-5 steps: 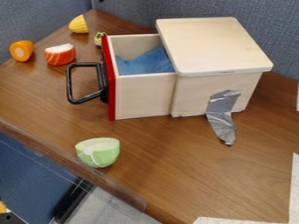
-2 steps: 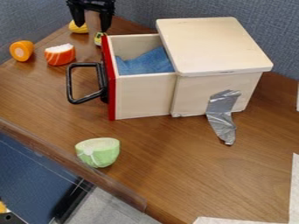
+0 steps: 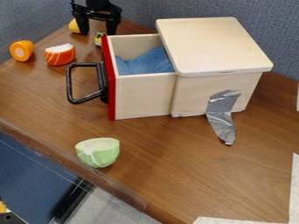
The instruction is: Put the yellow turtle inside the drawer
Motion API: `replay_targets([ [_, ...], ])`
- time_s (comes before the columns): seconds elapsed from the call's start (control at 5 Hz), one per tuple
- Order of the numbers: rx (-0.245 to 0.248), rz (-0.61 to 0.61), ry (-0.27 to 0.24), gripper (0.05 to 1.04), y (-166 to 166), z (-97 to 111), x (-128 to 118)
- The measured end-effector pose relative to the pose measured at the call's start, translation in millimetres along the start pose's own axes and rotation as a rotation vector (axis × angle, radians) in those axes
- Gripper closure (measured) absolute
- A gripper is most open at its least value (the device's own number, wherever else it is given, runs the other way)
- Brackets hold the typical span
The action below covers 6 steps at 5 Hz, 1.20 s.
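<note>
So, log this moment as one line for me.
gripper: open, above yellow turtle; turtle: on table, outside drawer; drawer: open, blue cloth inside; placement: not done

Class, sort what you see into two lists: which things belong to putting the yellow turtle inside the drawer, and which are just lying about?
For the job:
yellow turtle, outside the drawer
drawer, pulled open
tool, open

Lying about:
blue cloth, inside the drawer
green half-vegetable
orange-and-white piece
orange round piece
yellow piece, partly behind the tool

No readable text, label, brand, number or sign can be made out on anything.
</note>
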<state>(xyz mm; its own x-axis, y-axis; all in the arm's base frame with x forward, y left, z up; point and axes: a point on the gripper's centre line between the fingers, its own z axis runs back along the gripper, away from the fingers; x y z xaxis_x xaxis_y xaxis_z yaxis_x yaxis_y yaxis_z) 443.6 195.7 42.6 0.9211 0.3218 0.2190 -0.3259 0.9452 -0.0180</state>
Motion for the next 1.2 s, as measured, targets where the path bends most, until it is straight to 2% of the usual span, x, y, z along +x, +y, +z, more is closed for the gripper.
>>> replay_targets([
  [0.4, 0.017, 0.053, -0.039, 0.083, 3.5, 9.2, 10.3],
  [0.8, 0.026, 0.15, -0.007, 0.083, 11.2, -6.5, 12.2],
  [1.0, 0.034, 0.176, -0.001, 0.129, 14.5, -6.4, 11.4],
  [1.2, 0.043, 0.195, 0.023, 0.413, 15.5, -18.8, 1.5],
])
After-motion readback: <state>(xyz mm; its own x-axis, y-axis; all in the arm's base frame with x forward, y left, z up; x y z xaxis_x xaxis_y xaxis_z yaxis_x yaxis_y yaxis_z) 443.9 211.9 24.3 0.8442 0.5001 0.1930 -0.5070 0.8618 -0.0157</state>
